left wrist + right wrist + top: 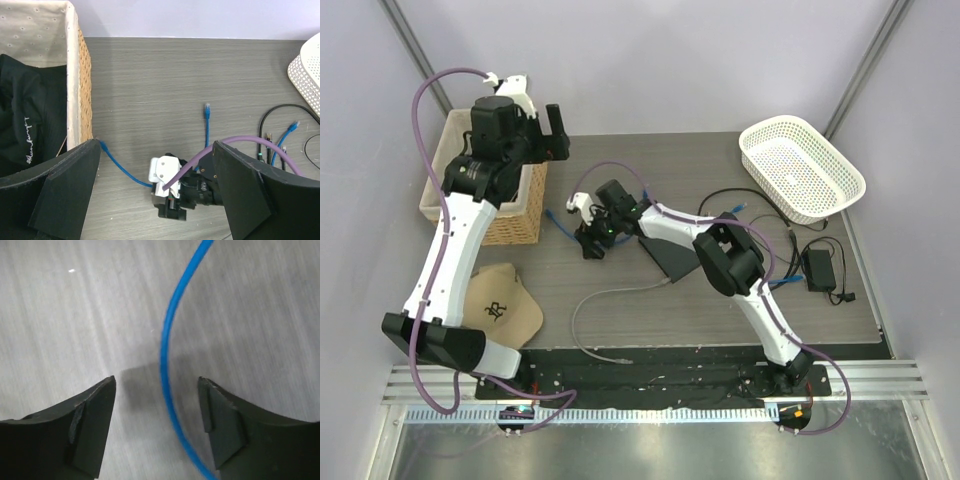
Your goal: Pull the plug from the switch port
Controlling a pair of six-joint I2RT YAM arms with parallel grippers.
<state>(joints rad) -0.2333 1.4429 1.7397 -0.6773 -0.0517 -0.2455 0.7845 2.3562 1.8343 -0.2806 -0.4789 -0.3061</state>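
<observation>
1. The switch (672, 262), a flat black box, is lying in the middle of the worktop (650, 160), and the right forearm is crossing over it (its row of ports is not showing, so I cannot tell one socket from another).
2. A blue plug (206, 107) is lying loose on bare worktop, apart from the switch.
3. The right gripper (157, 385) is hanging low just beside the switch's left end. Its jaws are standing apart, and a blue cable (165, 355) is running between them without touching either.
4. The left gripper (156, 150) is hovering high beside the wicker basket (82, 85), its jaws spread wide and holding nothing.
5. A black garment (30, 125) is sitting in that basket.
6. A tan cap (505, 305) is lying near the left arm's base.
7. A power brick (820, 268) is lying at the right, below a white plastic basket (755, 165).
</observation>
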